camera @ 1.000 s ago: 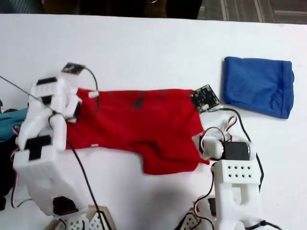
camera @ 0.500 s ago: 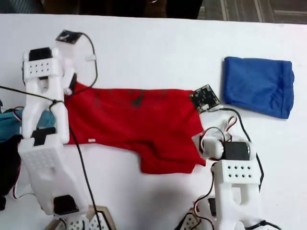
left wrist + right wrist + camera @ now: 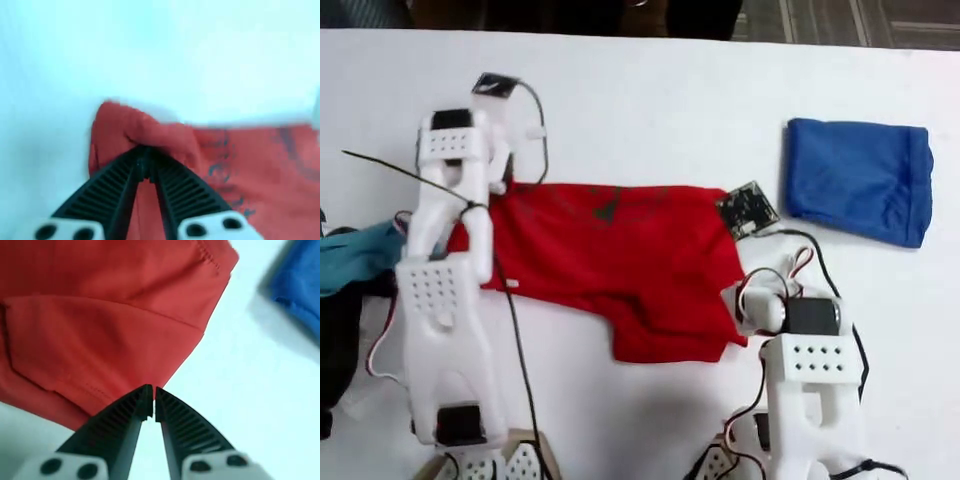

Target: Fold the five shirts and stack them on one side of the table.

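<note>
left gripper (image 3: 145,159) pinched on red shirt (image 3: 620,262) corner, right gripper (image 3: 152,394) shut empty over its hem, folded blue shirt (image 3: 860,180)

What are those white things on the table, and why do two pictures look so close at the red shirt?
They are two robot arms, the left arm and the right arm. One camera looks down over the table; two more ride on the arms' wrists, so they see the black grippers close up. A red shirt lies spread out, a folded blue shirt apart from it. The left gripper is shut on a bunched bit of it. The right gripper is shut over another edge and holds nothing.
</note>
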